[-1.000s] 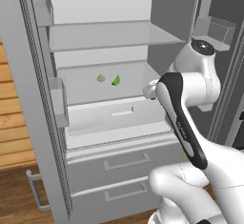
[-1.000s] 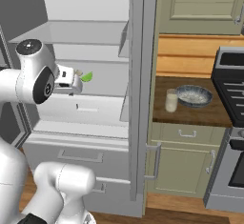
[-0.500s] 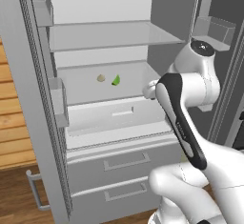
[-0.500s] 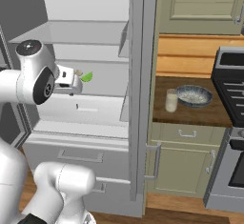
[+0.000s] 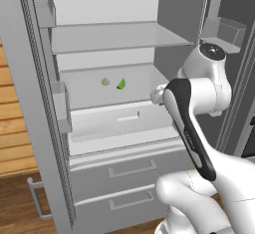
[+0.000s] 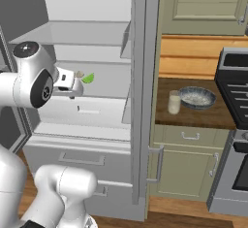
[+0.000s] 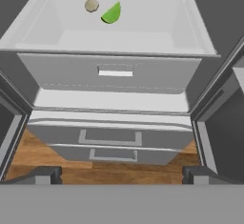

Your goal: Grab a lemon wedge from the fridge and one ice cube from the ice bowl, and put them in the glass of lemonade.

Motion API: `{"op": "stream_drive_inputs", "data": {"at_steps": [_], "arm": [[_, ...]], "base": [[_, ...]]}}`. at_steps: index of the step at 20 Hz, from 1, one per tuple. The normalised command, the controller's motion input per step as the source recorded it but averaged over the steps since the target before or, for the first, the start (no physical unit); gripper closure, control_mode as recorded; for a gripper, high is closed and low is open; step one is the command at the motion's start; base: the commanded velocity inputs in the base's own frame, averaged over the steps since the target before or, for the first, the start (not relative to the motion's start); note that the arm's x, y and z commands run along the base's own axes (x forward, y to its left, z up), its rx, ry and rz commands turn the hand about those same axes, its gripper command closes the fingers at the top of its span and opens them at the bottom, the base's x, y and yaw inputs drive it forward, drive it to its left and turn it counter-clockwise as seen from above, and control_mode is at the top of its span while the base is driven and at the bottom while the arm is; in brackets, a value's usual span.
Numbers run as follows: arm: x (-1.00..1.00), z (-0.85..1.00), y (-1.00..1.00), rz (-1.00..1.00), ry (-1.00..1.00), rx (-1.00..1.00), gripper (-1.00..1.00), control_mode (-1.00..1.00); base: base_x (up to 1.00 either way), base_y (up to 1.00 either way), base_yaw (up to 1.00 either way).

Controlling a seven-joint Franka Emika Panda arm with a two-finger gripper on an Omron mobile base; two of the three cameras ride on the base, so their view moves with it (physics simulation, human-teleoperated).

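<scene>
1. Fridge point(image 5: 99, 143) stands open; the lemon wedge point(image 7: 112, 14) lies near the shelf's middle, beside a small beige lump point(image 7: 91, 4).
2. Gripper point(image 7: 119, 173) hangs in front, jaws spread wide, empty, lined up to reach in.

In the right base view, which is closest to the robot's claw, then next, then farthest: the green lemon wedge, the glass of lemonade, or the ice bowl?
From the gripper, whose jaws stand open:
1. The lemon wedge, just beside it on the fridge shelf.
2. The glass of lemonade, on the counter past the fridge wall.
3. The ice bowl, just beyond the glass.
</scene>
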Motion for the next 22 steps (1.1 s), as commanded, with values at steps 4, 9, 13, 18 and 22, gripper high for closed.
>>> {"op": "stream_drive_inputs", "data": {"at_steps": [4, 9, 13, 18, 22], "arm": [[0.0, 0.0, 0.0, -0.02, 0.0, 0.0, -1.0, -1.0], [0.0, 0.0, 0.0, -0.01, 0.02, 0.0, -1.0, 1.0], [0.0, 0.0, 0.0, 0.0, 0.0, 0.0, -1.0, 1.0], [0.0, 0.0, 0.0, 0.0, 0.0, 0.0, -1.0, 1.0], [0.0, 0.0, 0.0, 0.0, 0.0, 0.0, -1.0, 1.0]], "base": [[0.0, 0.0, 0.0], [0.03, 0.0, -0.01], [0.51, 0.23, -0.06], [0.5, 0.2, -0.07], [0.57, 0.31, -0.1]]}}
